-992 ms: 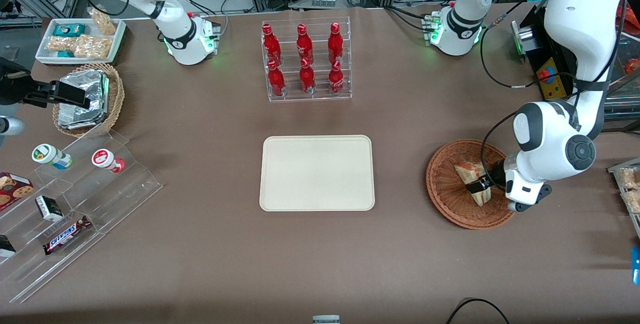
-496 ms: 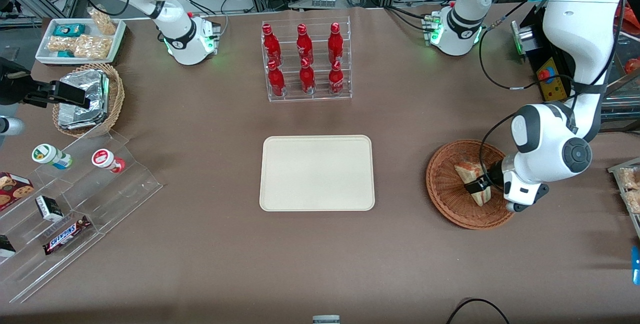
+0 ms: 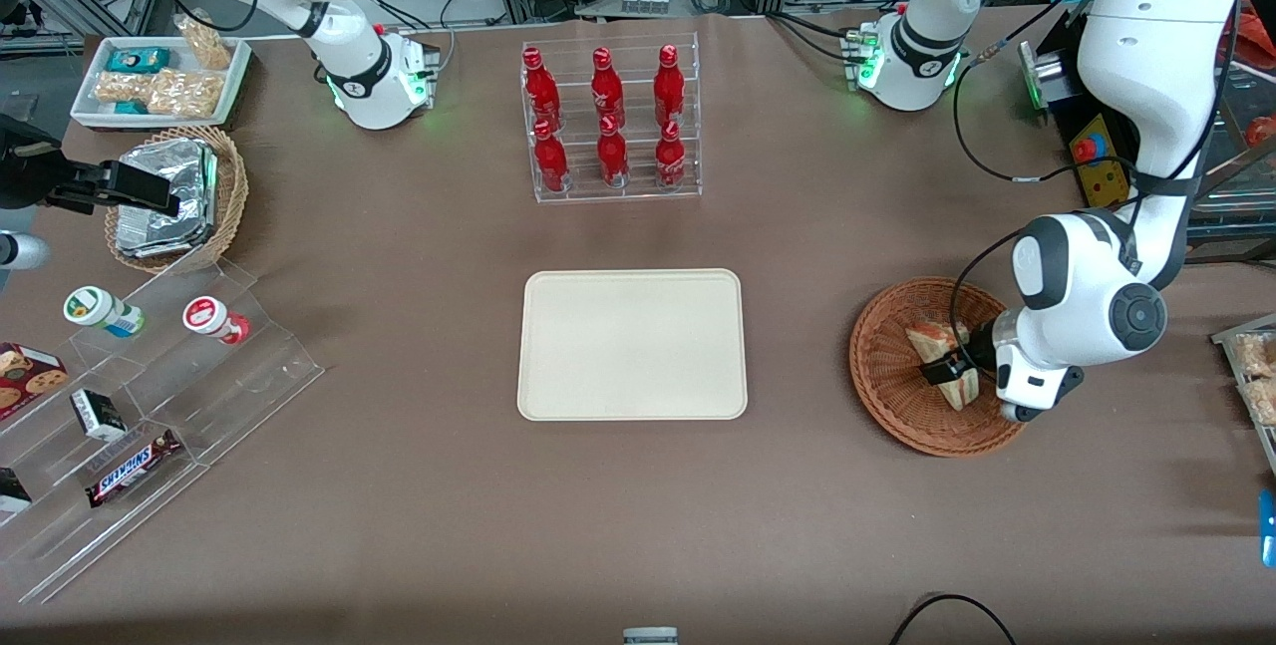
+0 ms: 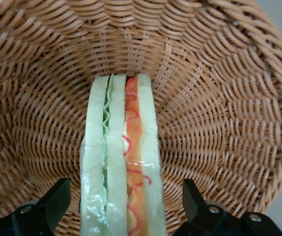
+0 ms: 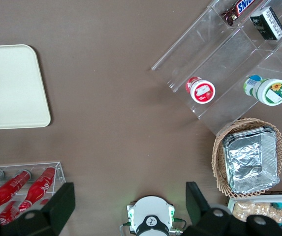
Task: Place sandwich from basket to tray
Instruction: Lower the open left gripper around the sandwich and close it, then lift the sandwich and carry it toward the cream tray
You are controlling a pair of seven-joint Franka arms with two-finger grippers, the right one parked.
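Note:
The sandwich (image 3: 935,337), a white-bread wedge with red, orange and green layers, lies in the reddish-brown wicker basket (image 3: 882,396) toward the working arm's end of the table. My left gripper (image 3: 950,367) is down in the basket with a finger on each side of the sandwich. In the left wrist view the sandwich (image 4: 121,162) stands on edge between the black fingertips (image 4: 58,200), with a gap on each side, so the gripper (image 4: 125,201) is open. The basket's weave (image 4: 219,98) fills that view. The cream-beige tray (image 3: 631,344) lies bare at the table's middle.
A clear rack of red bottles (image 3: 608,122) stands farther from the camera than the tray. Toward the parked arm's end are a clear stepped shelf with snacks (image 3: 150,376), a tan basket of foil packets (image 3: 174,196) and a white snack tray (image 3: 159,77).
The left arm's wrist has moved slightly down, bringing the gripper a little lower over the sandwich. The sandwich stays in the basket.

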